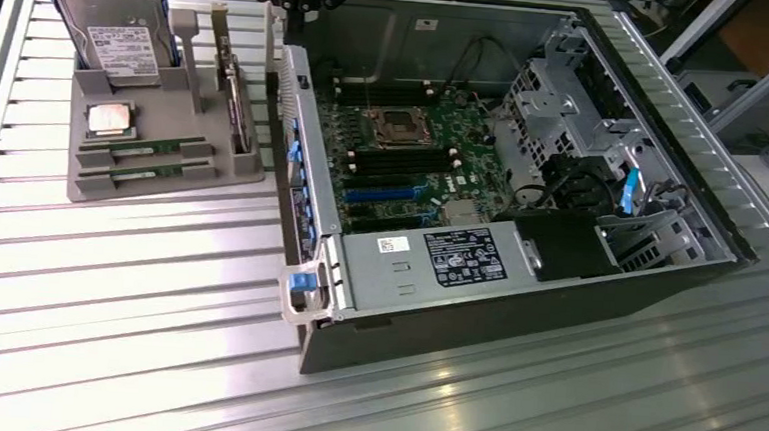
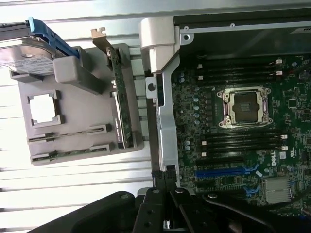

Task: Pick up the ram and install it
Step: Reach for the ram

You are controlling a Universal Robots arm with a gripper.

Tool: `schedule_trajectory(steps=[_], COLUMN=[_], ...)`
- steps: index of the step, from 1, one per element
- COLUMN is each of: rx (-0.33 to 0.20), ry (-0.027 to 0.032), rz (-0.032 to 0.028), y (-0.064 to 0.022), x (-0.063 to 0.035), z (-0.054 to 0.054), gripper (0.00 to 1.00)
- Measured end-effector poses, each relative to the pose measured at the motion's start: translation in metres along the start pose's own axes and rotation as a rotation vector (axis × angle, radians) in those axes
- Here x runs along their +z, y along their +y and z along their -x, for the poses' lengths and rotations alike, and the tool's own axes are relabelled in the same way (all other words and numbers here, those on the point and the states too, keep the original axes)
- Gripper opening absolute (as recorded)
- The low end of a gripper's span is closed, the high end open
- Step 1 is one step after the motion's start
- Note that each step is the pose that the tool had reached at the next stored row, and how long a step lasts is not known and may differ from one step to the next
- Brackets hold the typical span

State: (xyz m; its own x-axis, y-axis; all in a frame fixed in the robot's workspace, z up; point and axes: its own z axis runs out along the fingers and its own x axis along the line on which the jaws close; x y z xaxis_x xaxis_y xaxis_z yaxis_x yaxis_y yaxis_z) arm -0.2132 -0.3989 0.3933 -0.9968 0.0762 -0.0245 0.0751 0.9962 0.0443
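Presently, gripper [image 2: 166, 190] was clenched on nothing, over the case [image 2: 165, 121] edge; ram [image 2: 73, 131] sat slotted in its holder [image 2: 82, 99]. Approach should square jaws across the thin board.

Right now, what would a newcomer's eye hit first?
The open computer case dominates the exterior view's right, its motherboard showing an empty processor socket. On the exterior view's left, a grey holder carries a hard drive, a silver processor and two ram sticks in its slots.
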Motion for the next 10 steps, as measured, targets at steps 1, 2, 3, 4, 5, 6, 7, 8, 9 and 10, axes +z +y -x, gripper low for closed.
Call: schedule_trajectory(steps=[1,2,3,4,5,6,7,8,9,10], rx=[0.0,0.0,0.0,0.0,0.0,0.0,0.0,0.0,0.0,0.0], ry=[0.0,0.0,0.0,0.0,0.0,0.0,0.0,0.0,0.0,0.0], rz=[0.0,0.0,0.0,0.0,0.0,0.0,0.0,0.0,0.0,0.0001], y=[-0.0001,-0.0001,-0.0001,-0.0002,-0.0002,-0.0003,-0.0003,-0.0003,-0.0004,-0.0004], x=[0.0,-0.0001,-0.0001,-0.0001,-0.0001,-0.0001,-0.0001,-0.0001,-0.0001,-0.0001], z=[-0.0009,-0.0015,-0.0021,-0.0028,-0.0032,-0.0038,-0.0043,-0.0046,-0.0052,-0.0061], gripper=[0.1,0.1,0.1,0.1,0.1,0.1,0.1,0.1,0.1,0.1])
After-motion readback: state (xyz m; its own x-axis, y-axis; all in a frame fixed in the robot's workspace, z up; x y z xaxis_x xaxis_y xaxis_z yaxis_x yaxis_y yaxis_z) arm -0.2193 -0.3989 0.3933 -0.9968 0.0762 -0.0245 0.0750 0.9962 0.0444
